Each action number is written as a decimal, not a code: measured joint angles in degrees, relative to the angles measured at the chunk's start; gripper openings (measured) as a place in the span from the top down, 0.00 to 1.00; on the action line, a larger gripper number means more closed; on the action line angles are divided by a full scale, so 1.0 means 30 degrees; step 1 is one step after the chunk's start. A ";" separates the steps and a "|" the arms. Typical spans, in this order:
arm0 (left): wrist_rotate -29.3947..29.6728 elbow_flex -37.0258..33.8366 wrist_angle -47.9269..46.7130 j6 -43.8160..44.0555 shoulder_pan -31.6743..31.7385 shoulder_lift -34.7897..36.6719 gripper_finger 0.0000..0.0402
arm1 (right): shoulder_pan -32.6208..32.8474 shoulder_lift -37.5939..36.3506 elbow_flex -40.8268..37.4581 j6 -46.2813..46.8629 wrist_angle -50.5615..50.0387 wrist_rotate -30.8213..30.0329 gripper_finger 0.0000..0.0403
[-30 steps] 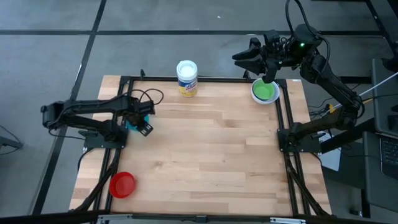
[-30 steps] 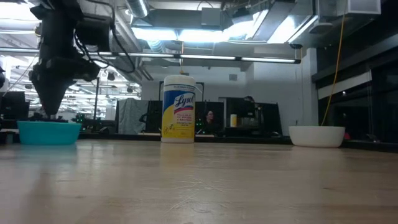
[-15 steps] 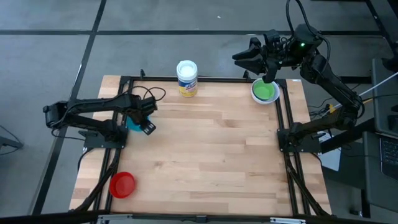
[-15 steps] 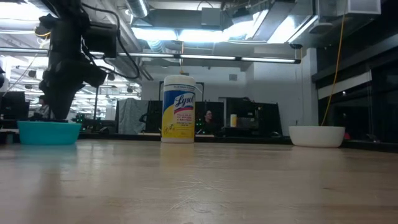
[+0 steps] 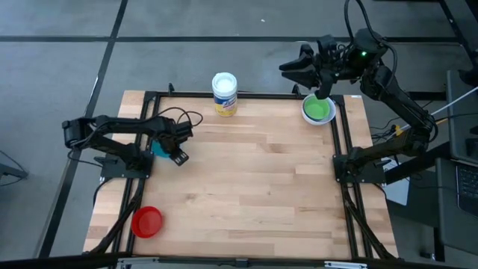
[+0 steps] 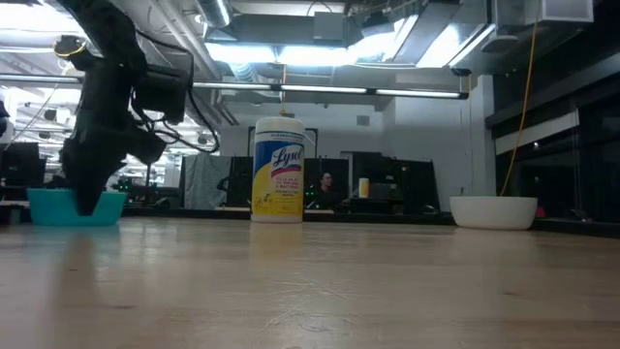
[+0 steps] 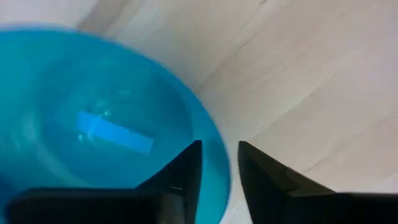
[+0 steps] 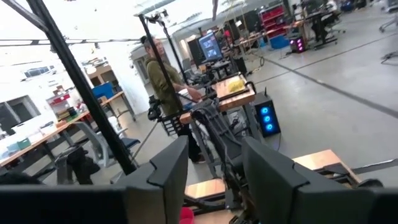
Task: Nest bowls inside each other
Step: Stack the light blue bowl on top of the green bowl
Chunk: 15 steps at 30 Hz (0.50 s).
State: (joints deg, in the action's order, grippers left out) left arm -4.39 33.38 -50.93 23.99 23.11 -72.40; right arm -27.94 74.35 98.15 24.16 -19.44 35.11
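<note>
At the worktop's left edge [image 5: 127,179], left pincer [image 7: 219,149] down on the light blue bowl [image 7: 93,124], open and astride the near rim: one finger inside the bowl, the other outside over bare wood, with the wall between them and seemingly not yet pinched.

To do this step well:
- Close squarely on the wall just below the rim, deep enough that thin plastic cannot slip out.
- Squeeze gently; such a wall probably flexes.
- Lift straight up before travelling, so that the bowl does not scrape or tip.
- Carry level towards the stack at the far right corner, well apart from here, and pass clear of the Lysol wipes canister [image 5: 224,93] standing at the far edge.
- Centre over the stack before lowering and letting go.

Across the worktop, right pincer [image 5: 321,93] high above the far rim of the green bowl [image 5: 318,110], fingers apart and gripping nothing.

Green bowl already nested in the white bowl [image 6: 494,211]. Red bowl [image 5: 147,221] alone near the front left corner, untouched. No dark blue bowl to be made out.

Light blue bowl: small, round, smooth and glossy, with a flat floor catching a bright reflection, upright on the wood.
</note>
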 joint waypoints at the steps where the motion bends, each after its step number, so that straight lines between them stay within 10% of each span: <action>1: -0.0003 0.0220 0.0005 -0.0265 0.0000 0.0088 0.81 | -0.0021 0.0000 0.0000 0.0106 0.0127 -0.0198 0.64; 9: -0.5034 0.4427 0.4392 -0.0943 0.0023 0.2931 0.99 | -0.0889 0.0000 0.0000 -0.0196 0.0473 0.0353 0.79; 15: -1.2642 0.6917 1.9204 0.4003 0.0961 0.4887 0.99 | -0.1136 0.0945 0.0000 -0.0754 0.0466 0.2825 0.81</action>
State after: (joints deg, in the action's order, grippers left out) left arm -42.32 54.13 6.68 36.00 26.00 -57.74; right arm -31.35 77.18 98.15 21.90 -18.04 43.58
